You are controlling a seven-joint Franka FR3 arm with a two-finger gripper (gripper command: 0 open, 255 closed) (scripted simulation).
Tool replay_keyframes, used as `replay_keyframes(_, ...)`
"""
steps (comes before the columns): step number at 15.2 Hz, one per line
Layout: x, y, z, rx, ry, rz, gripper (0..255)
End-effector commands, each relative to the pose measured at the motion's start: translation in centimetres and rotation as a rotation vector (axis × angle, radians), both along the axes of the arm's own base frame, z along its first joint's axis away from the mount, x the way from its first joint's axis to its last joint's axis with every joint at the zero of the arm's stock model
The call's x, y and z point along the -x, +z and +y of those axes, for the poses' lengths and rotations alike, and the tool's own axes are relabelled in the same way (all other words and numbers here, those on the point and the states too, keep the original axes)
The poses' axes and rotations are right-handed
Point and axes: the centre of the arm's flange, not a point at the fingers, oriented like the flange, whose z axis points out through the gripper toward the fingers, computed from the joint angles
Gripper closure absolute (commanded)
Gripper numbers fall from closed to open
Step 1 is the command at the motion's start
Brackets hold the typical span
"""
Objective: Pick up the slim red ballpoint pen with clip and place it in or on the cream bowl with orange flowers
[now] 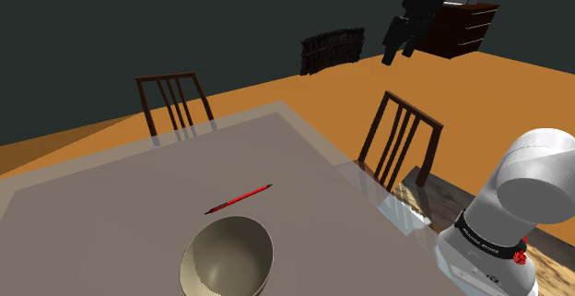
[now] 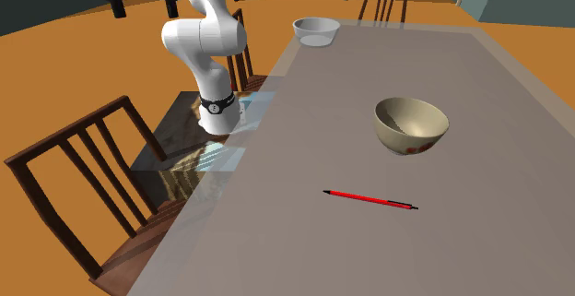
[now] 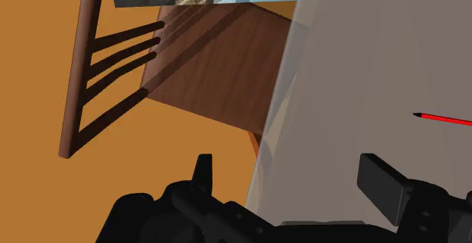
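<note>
Open and empty, the end effector (image 1: 402, 47) hangs at the shoulder view's upper right, well apart from the red pen (image 1: 239, 198). The pen lies flat mid-frame on the surface (image 1: 101, 216), near the cream bowl (image 1: 228, 255) at the bottom. Thin and low, it could roll or slip aside if the fingers land off-centre.

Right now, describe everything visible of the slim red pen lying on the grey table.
The slim red pen has a thin, straight red barrel with a short black section at one end and a small dark tip at the other; a clip cannot be made out. It lies flat on the grey table, touching only that surface, a little apart from the cream bowl. The open black gripper is far from it.
</note>
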Motion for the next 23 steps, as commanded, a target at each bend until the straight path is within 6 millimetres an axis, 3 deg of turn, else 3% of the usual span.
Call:
replay_keyframes(1, 0.0, 0.0, 0.0, 0.000, 0.000, 0.000, 0)
replay_keyframes(12, -8.8, -5.9, 10.8, 0.130, 0.397, 0.012, 0)
replay_keyframes(18, -11.7, -9.8, 17.6, 0.201, 0.613, 0.019, 0)
replay_keyframes(23, -12.9, -13.4, 23.3, 0.260, 0.793, 0.024, 0)
